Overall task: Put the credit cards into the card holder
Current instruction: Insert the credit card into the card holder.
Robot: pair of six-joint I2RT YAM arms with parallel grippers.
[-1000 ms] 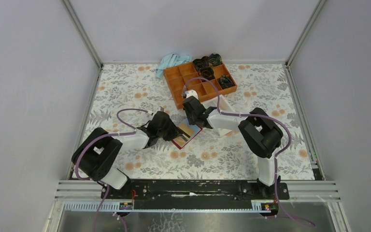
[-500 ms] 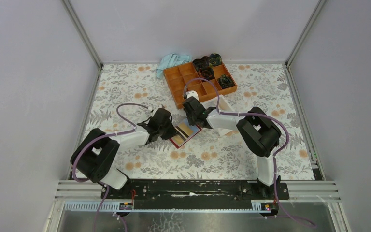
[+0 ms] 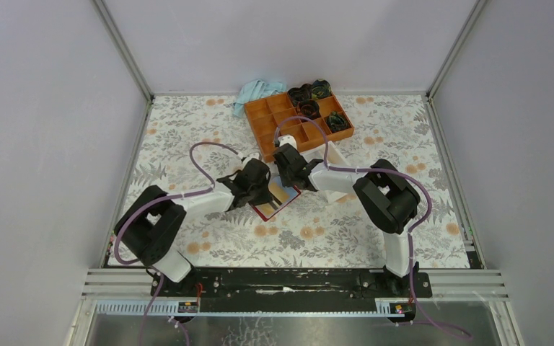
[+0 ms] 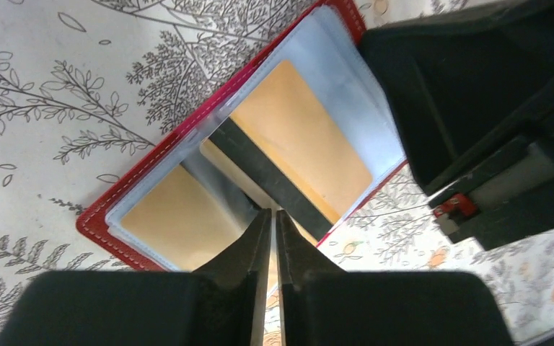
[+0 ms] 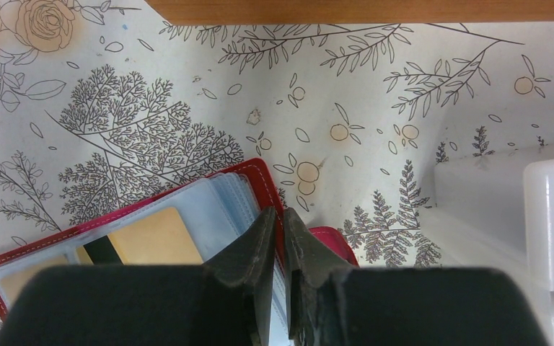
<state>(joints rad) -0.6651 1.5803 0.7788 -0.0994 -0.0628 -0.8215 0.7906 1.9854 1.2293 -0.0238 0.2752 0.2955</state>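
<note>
card holder (image 4: 94, 222): red stitched leatherette, glossy clear sleeves | credit card (image 4: 303, 137): smooth tan plastic

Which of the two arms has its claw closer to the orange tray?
The right. Its gripper sits at the far edge of the red wallet, just short of the orange tray; the left gripper is at the wallet's left side, farther from the tray.

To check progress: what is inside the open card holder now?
The card holder shows two tan-gold cards behind clear sleeves, both with a dark stripe. The left end effector and right end effector cover some pockets; cards there cannot be seen.
</note>
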